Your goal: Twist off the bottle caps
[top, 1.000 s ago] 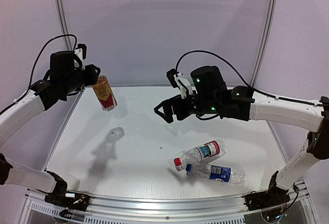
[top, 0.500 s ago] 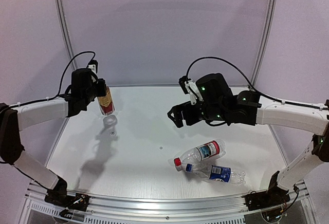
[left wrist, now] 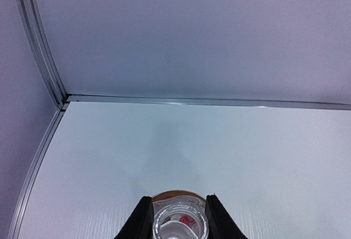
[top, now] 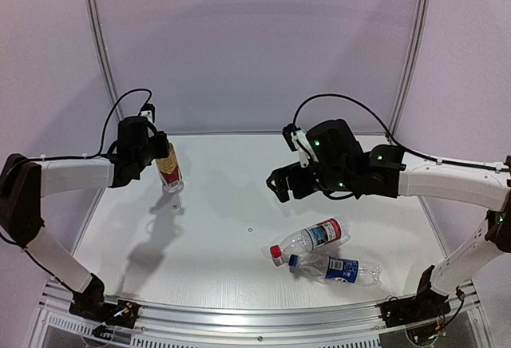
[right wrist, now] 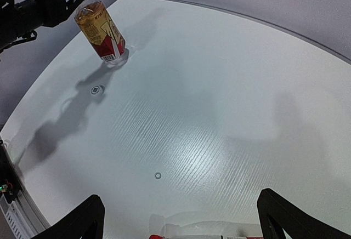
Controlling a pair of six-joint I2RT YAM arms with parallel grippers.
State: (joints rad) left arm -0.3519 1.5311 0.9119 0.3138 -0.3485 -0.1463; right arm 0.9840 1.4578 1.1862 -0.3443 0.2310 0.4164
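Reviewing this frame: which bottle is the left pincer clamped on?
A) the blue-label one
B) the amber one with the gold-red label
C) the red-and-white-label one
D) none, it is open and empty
B: the left pincer is shut on the top of the amber bottle, while the red-white-label bottle and blue-label bottle lie ungripped on the table.

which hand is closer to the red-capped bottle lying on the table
Right. The right hand hovers open just beyond the red-capped bottle; the left hand is far off to the left, shut on the amber bottle.
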